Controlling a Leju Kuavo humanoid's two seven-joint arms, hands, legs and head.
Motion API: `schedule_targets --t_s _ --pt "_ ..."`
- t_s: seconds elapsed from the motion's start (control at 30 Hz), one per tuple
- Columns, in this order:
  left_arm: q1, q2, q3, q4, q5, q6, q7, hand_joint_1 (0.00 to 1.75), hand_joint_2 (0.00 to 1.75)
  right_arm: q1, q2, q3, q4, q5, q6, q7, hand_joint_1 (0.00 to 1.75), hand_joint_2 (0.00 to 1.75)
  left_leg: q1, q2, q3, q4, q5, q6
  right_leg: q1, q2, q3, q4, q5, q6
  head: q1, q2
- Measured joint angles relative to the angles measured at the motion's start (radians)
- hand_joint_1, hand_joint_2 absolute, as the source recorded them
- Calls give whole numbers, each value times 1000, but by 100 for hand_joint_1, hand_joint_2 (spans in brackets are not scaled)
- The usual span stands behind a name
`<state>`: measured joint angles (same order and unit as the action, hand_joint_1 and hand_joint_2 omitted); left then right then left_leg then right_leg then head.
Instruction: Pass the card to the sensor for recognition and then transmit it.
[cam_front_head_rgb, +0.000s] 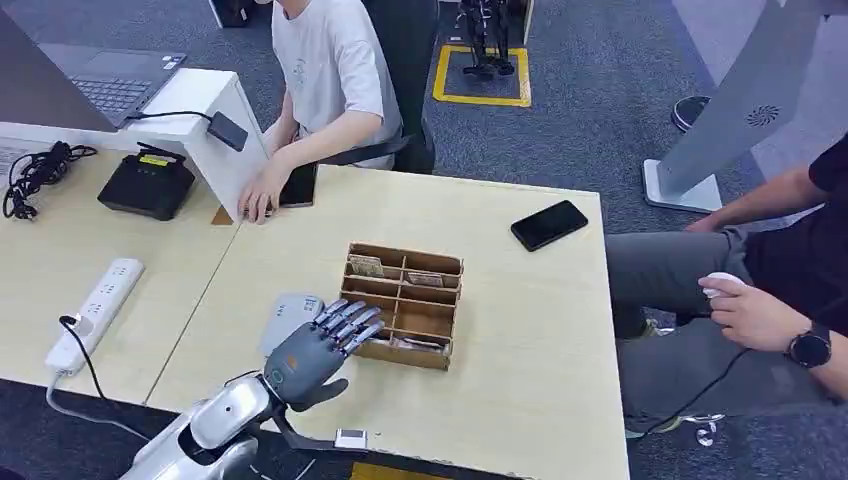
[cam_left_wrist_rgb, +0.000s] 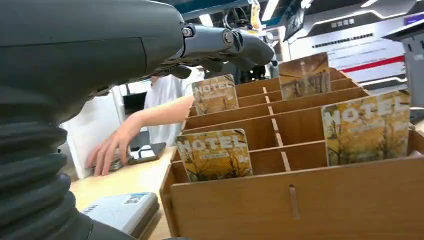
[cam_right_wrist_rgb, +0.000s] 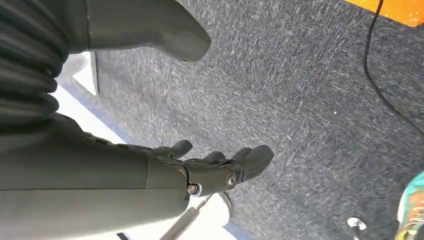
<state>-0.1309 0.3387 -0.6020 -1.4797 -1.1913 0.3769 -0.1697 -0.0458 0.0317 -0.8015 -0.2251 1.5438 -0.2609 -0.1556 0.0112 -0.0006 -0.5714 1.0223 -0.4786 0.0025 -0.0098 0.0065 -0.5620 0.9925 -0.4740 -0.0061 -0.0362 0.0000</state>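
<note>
The left hand (cam_front_head_rgb: 318, 348) hovers with fingers stretched out and apart, holding nothing, over the near-left corner of the wooden card box (cam_front_head_rgb: 402, 302), presumably lining up on a hotel card (cam_left_wrist_rgb: 214, 154) that stands upright in the slot there. The grey sensor pad (cam_front_head_rgb: 288, 316) lies just beside the box on the tabletop, so the carry looks short. The right hand (cam_right_wrist_rgb: 215, 167) hangs loosely open and empty above the carpet.

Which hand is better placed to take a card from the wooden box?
The left hand: it hovers open at the box, close to the cards. The right hand hangs over the floor.
</note>
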Motion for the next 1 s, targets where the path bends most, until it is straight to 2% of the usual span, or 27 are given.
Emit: schedule_targets --t_s 0.2,0.4,1.0 --pt "-6 -9 -8 21 1 1 3 0 175 0 0 2 1 0 0 0 0 175 0 0 0 0 0 0 0 0 0 0 0 0 0 0" --pt "-12 -26 -9 38 21 3 43 0 175 -1 1 6 3 6 -2 -4 0 175 0 0 -1 0 0 0 0 0 -1 0 0 0 0 0" --pt "-12 -38 -2 66 48 0 64 0 175 -2 6 15 3 9 -3 -5 0 175 0 0 -1 0 0 0 0 0 -1 0 0 0 0 0"
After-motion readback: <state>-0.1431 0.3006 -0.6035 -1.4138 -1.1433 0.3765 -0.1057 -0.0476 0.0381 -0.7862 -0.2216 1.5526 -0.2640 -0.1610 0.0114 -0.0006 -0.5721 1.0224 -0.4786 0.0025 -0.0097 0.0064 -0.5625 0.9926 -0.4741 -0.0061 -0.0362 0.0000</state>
